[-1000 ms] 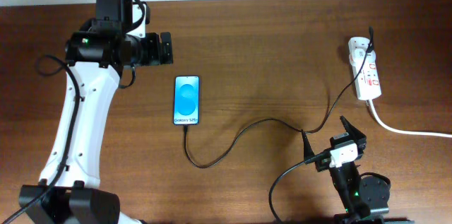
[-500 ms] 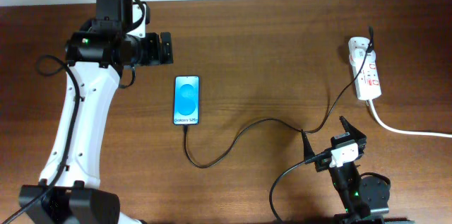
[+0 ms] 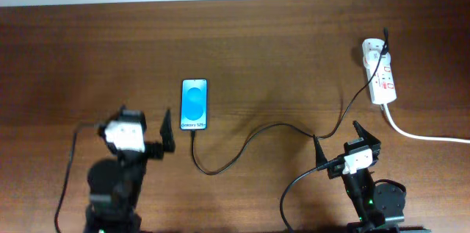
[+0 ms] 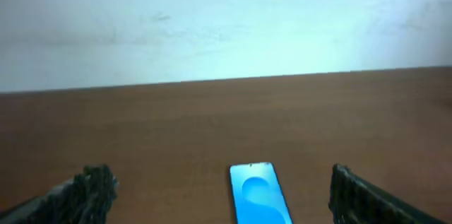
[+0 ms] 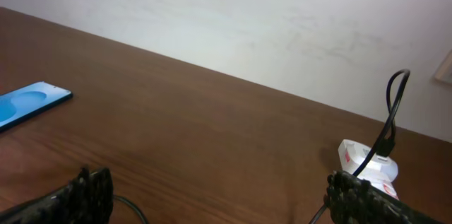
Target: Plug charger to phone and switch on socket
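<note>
The left end effector (image 3: pixel 145 121) has pulled back to just left of the phone (image 3: pixel 194 104), wide open and empty. The charger (image 3: pixel 250 141) looks plugged into the phone, so only the socket (image 3: pixel 379 71), far to its right, seems left. The right end effector (image 3: pixel 341 142), also open and empty, has the charger lying in its path.

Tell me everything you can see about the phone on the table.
The phone is a small rectangle with a thin black frame, lying flat and face up on the brown wooden table, long axis running away from the robot. Its screen is lit bright blue with a paler round swirl and dark Galaxy S25 text at the nearer end. The thin black charger cable meets its near short edge; whether the plug is fully seated cannot be told. Nothing else touches it.
</note>
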`<state>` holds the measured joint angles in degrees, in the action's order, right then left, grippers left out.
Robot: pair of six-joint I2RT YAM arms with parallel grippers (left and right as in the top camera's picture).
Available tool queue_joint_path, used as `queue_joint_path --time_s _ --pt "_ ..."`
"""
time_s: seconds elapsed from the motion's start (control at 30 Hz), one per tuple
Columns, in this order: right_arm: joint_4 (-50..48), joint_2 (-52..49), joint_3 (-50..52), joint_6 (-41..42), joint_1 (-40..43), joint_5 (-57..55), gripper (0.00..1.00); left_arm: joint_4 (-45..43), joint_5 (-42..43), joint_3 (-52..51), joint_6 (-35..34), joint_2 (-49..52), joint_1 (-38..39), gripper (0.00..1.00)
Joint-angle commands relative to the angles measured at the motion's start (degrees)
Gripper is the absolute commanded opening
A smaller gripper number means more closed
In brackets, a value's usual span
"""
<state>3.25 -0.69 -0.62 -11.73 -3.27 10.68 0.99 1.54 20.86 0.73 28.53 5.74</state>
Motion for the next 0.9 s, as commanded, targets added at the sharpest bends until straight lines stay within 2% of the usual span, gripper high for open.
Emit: queue_joint_path --time_s 0.0,0.1,0.17,0.23,0.3,0.87 --pt "0.3 0.5 0.3 0.9 -0.5 0.9 0.98 -5.3 2.1 -10.3 6.5 -8.8 -0.3 0.99" --pt "0.3 0.5 0.3 0.9 -0.5 0.9 0.98 -7.4 2.6 -17.8 7.4 -16.9 -2.4 0.99" --pt "0.3 0.5 0.3 0.9 -0.5 0.9 0.98 -6.2 4.8 -19.6 13.3 -19.9 -2.5 0.99" --pt "0.3 0.5 0.3 0.9 -0.5 0.9 0.99 -0.8 7.7 -20.3 19.8 -24.0 -2.5 0.99" --pt "0.3 0.5 0.3 0.9 -0.5 0.9 0.98 3.0 7.6 -20.3 19.7 -26.4 -2.5 0.99" --pt "0.3 0.5 0.3 0.9 -0.5 0.9 0.98 3.0 7.3 -20.3 19.7 -28.2 -2.5 0.99"
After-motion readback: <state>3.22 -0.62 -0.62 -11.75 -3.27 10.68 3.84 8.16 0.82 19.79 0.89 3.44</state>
